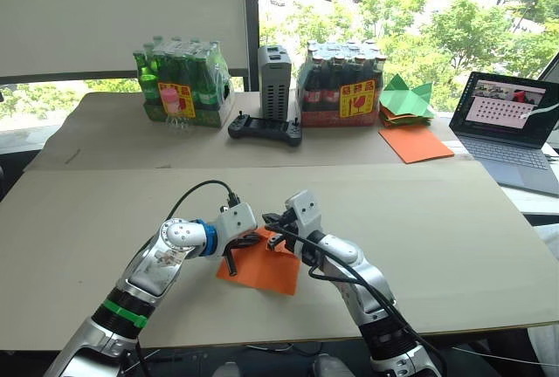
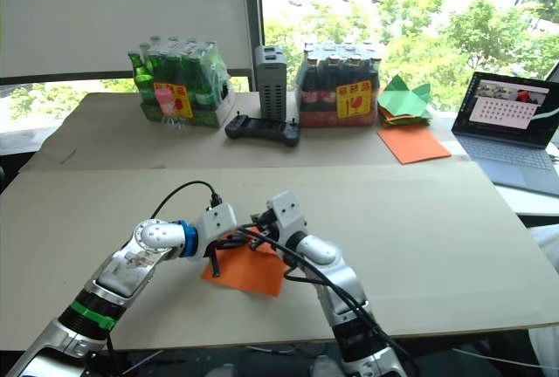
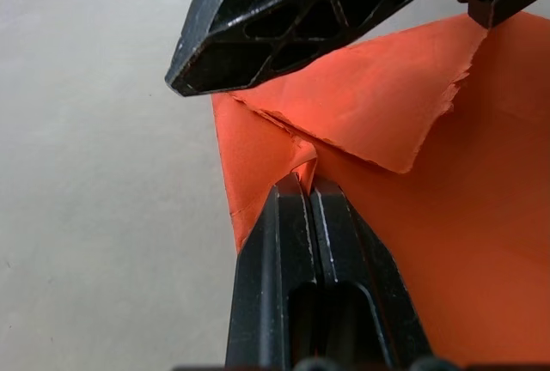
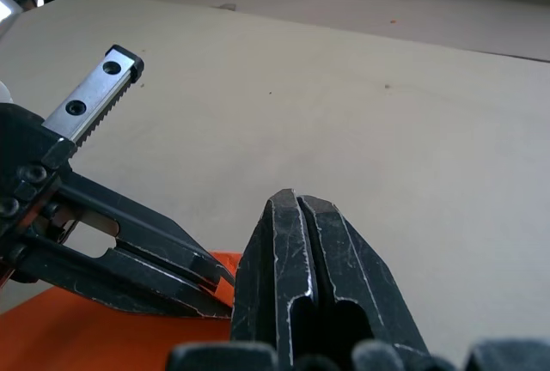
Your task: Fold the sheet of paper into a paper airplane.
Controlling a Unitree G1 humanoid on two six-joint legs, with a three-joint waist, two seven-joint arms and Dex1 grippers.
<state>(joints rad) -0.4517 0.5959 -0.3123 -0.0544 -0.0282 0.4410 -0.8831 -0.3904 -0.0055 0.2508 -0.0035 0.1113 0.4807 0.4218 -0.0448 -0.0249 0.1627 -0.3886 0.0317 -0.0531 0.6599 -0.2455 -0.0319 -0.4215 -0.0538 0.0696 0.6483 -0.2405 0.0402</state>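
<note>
Sheet of paper point(image 1: 262, 270) flat on the tabletop point(image 1: 454, 237), directly under both sets of fingers, one corner folded over; left gripper point(image 3: 308, 184) pressed together on the raised fold at the far edge; right gripper point(image 4: 298, 202) pressed shut, seemingly pinching nothing, just beside and slightly above; fold running between the two, left nearer; laptop point(image 1: 511, 119) well apart.
</note>
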